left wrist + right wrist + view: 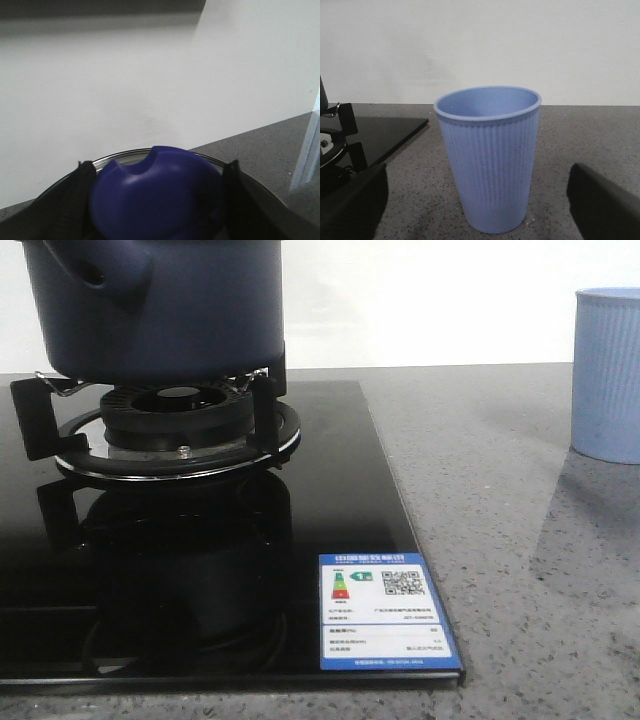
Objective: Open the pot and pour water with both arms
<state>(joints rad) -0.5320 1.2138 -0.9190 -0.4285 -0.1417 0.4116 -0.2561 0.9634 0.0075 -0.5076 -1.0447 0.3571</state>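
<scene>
Two hands work here: the left hand pinches the blue lid knob; the right hand gapes around the ribbed cup. The pot, upper left, sits on the burner. A skewed lift could scrape the lid.

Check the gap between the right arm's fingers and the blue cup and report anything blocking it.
Nothing visible blocks it. In the right wrist view the ribbed light blue cup stands upright on bare grey countertop, centred ahead of the open right gripper; the stove sits off to one side.
</scene>
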